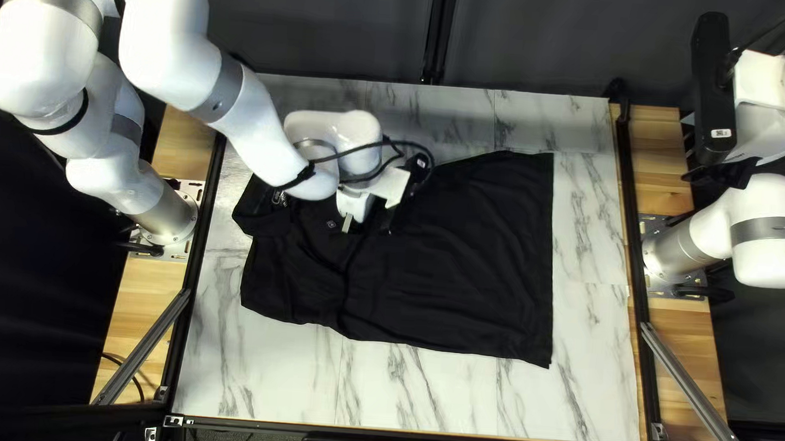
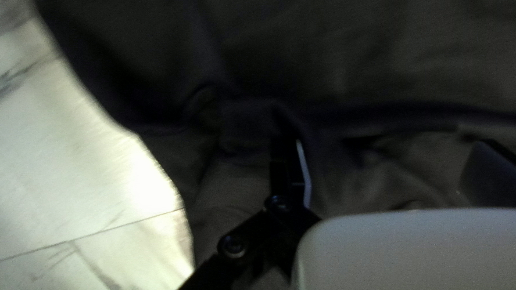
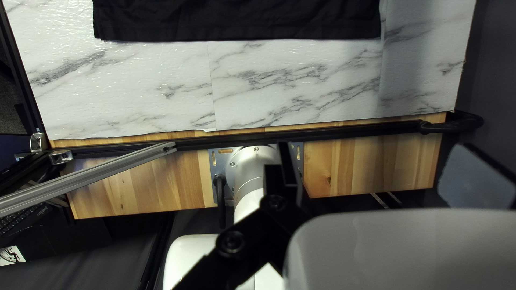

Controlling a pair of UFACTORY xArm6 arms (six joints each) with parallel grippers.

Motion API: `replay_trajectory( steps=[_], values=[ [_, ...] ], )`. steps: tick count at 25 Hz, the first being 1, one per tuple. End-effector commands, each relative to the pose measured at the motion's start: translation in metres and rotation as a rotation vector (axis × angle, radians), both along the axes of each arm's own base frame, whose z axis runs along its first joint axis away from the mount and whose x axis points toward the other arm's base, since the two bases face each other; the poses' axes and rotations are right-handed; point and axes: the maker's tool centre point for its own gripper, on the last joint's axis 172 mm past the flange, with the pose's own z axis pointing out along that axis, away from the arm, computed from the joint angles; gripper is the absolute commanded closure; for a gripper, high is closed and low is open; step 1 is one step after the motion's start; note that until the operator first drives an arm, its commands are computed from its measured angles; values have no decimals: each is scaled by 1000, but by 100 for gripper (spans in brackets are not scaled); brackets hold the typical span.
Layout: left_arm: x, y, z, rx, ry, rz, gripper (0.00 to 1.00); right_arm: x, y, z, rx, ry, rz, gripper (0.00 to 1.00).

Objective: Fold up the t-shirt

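Marble-look tabletop [image 1: 427,389], dark curtain [image 1: 553,38] beyond: black tee [image 1: 463,262] lies spread mid-table, rumpled at its L end, partly hidden by L arm [image 1: 260,142]. L gripper [image 1: 367,224], fingers wide apart, grips nothing low over tee, prob. prepping a fold; next, pinch & lift. R gripper [image 3: 373,145], wide open, empty, hangs off tabletop's R side. L fingertip contact too dark to call.

From my console, my left arm [image 1: 251,137] bends in from the left side of the table [image 1: 436,389], its left gripper [image 1: 366,226] pointing down low over it, fingers [image 2: 287,172] spread. My right arm [image 1: 772,196] is folded at the table's right side, right gripper [image 1: 721,170] raised there, fingers [image 3: 475,180] wide apart.
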Motion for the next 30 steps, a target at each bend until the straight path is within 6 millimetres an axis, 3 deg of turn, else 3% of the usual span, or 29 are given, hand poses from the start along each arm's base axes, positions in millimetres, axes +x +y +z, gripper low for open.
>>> replay_trajectory(
  steps=[1,4,7,11,13,17,22,30],
  values=[
    [1,-4,25,13,-25,-26,0,0,0,0,0,0,0,0],
    [-1,15,43,36,-50,-19,0,0,0,0,0,0,0,0],
    [0,45,40,53,-51,-6,0,0,0,0,0,0,0,0],
    [8,89,8,53,-13,7,0,0,0,0,0,0,0,0],
    [7,95,-6,42,7,6,0,0,0,0,0,0,0,0],
    [-1,92,-14,33,34,6,0,0,0,0,0,0,0,0],
    [-12,77,-8,33,55,-4,0,0,0,0,0,0,0,0],
    [-13,33,5,23,45,-47,0,0,0,0,0,0,0,0]
  ],
)
